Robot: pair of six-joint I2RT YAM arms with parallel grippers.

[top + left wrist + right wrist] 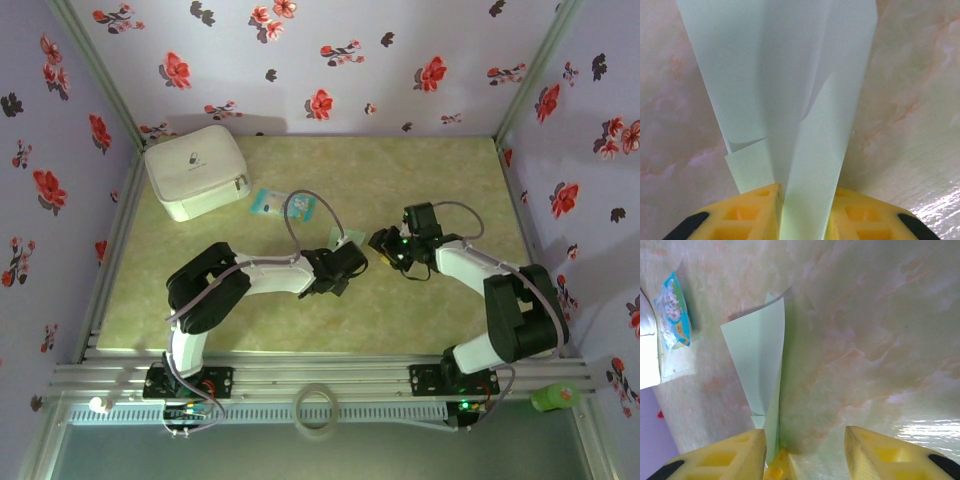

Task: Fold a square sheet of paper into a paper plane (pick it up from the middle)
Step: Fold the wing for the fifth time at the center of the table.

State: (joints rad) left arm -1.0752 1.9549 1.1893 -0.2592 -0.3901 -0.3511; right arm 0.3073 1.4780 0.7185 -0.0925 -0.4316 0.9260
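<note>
The square sheet of paper (780, 75) is pale mint green and creased into a long, narrow paper plane shape with layered flaps. It rises out from between the yellow fingers (752, 212) of my left gripper (806, 215). Those jaws stand a little apart, and one flap covers the gap between them. In the top view the paper (352, 237) lies mid-table, just past the left gripper (347, 262). My right gripper (805, 455) is open with bare table between its jaws. The paper (757, 355) stands on edge just ahead of its left finger (747, 452). The right gripper (384, 245) faces the left one closely.
A white zipped pouch (195, 170) sits at the back left. A small blue-and-white packet (283, 204) lies between it and the grippers. Flowered walls close in three sides. A tape ring (317, 410) and a green object (555, 397) rest on the near rail.
</note>
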